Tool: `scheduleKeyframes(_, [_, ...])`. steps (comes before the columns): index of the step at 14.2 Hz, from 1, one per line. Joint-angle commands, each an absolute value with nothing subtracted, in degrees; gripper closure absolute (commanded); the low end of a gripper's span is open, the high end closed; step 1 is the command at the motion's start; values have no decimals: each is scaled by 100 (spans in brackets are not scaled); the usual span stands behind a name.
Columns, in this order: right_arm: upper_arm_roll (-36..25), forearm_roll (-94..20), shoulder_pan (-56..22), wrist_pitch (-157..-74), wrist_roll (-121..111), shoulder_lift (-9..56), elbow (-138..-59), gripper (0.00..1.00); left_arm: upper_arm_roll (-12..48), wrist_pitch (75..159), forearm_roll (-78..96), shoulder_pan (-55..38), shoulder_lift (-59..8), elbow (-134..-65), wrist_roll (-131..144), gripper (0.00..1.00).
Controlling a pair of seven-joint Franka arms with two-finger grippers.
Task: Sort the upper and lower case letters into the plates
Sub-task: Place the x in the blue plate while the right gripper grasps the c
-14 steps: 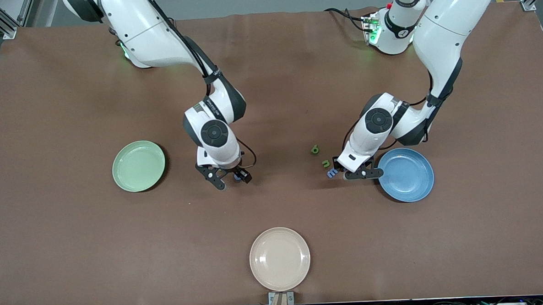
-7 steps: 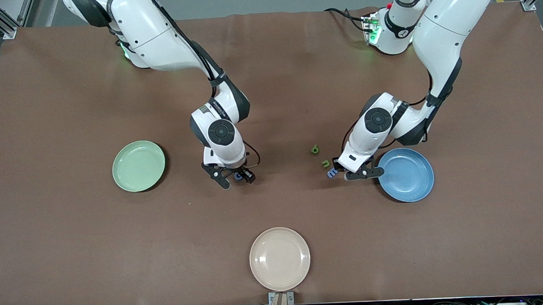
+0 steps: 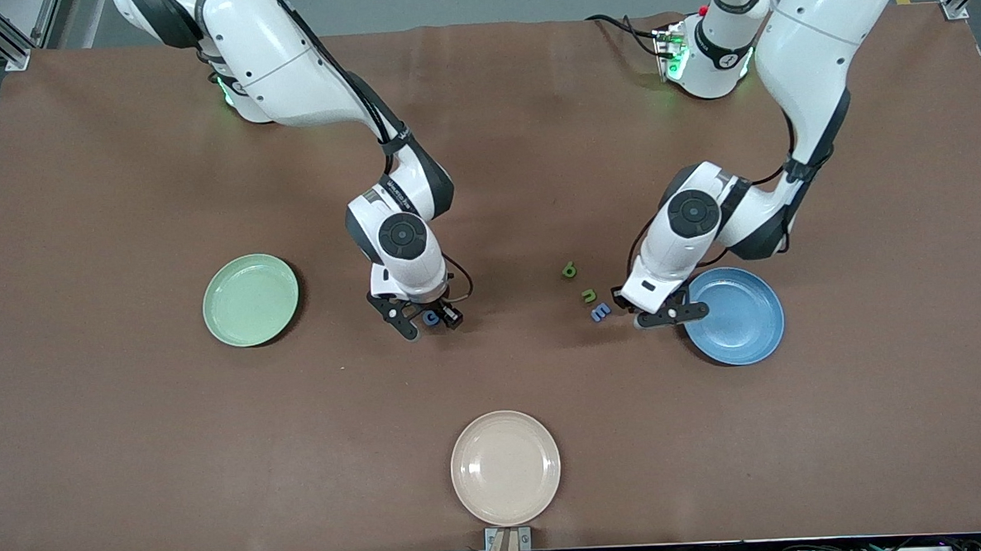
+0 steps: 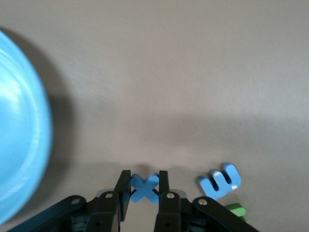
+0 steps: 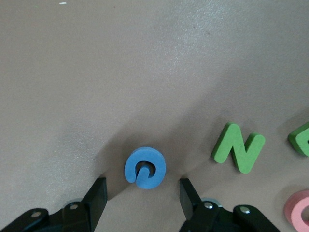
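- The green plate [image 3: 251, 300] lies toward the right arm's end of the table, with nothing in it.
- The right gripper [image 3: 426, 318] is low over the cloth [image 3: 134, 448] beside that plate. Its fingers [image 5: 96, 195] stand apart on either side of a blue G [image 5: 145, 167] and do not touch it.
- In the right wrist view a green N [image 5: 238, 147] lies near the G, with what may be a pink letter [image 5: 299, 205] at the picture's edge.
- The beige plate [image 3: 505, 468] sits nearest the front camera, between the two arms.
- A green b [image 3: 570, 269], a green n [image 3: 590, 295] and a blue m [image 3: 600, 311] lie in a short row on the cloth.
- The left gripper [image 3: 653, 311] is just beside the m, at the rim of the blue plate [image 3: 736, 316]. Its fingers [image 4: 163, 186] are clamped on a blue X [image 4: 144, 187].
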State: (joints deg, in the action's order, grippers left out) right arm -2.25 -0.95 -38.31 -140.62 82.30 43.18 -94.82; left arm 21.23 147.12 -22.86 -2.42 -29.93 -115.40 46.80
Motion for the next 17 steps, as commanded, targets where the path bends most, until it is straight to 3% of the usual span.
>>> scheduleKeyframes(1, [-264, 79, -3815, -14115, 8139, 4412, -9440, 32, 2424, 14494, -2426, 209, -2664, -11672, 4597, 92])
scheduleKeyframes(5, [-272, 88, -3735, -14054, 8051, 4394, -9378, 34, 3145, 14186, -2426, 1447, -2479, -11926, 3729, 94])
scheduleKeyframes(11, [-264, 62, -3700, -13975, 7972, 4395, -9343, 40, 3208, 14273, -3179, 2355, -2451, -12401, 2804, 94])
scheduleKeyframes(13, [-264, 62, -3700, -13975, 7972, 4395, -9343, 58, 3208, 14291, -3514, 2443, -2557, -12393, 2804, 94])
scheduleKeyframes(16, [-264, 62, -3700, -13870, 7972, 4386, -9343, 97, 3208, 14291, -3797, 2531, -2689, -12393, 2804, 94])
scheduleKeyframes(17, [-264, 70, -3691, -13739, 7937, 4377, -9334, 99, 3208, 14317, -3797, 2566, -2707, -12384, 2795, 94])
